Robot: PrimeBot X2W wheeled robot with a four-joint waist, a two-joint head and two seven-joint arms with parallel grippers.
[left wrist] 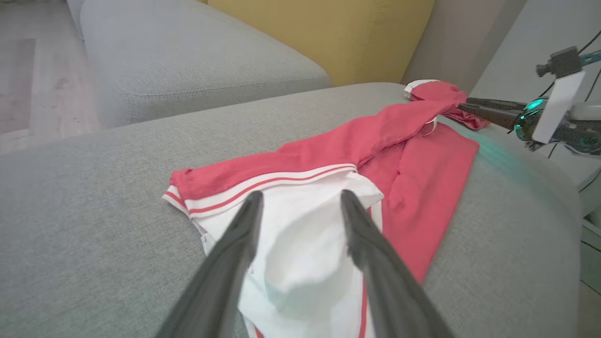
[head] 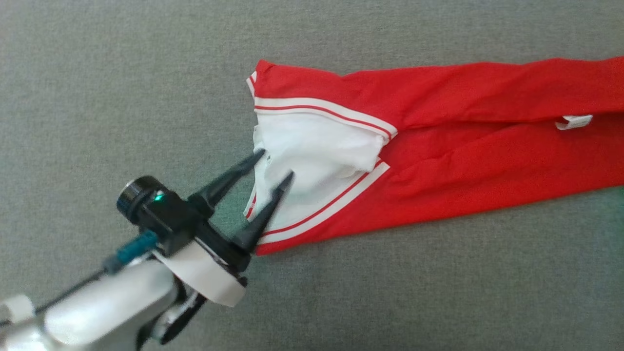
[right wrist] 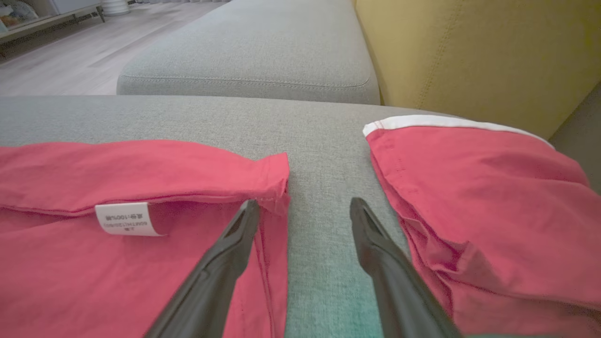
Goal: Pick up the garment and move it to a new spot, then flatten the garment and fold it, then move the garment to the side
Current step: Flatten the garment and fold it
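Since both sets of jaws stand parted w/ nothing in them, the garment (head: 438,161) lies loose on the grey couch cushion (head: 97,73). In the head view it's a long red strip from centre out to 3 o'clock, its white end toward 9. The left gripper (head: 277,163) sits at 8 o'clock, pointing toward 2, tips spread over the white cloth; touching or just above it, can't tell which. The right gripper (right wrist: 304,203) hovers at the far end, jaws released, one tip by the red hem near the care label (right wrist: 124,219), the other over bare cushion btw two red parts. Risks, as I judge them: the strip is bunched lengthwise, so a pinch may catch only the top layer & drag the rest into a twist. The loose white part could bag out & spoil the flattening. If the ends lift unevenly, the middle sags & creases. The right jaws, closing where they are, might nip cushion fabric, not hem.
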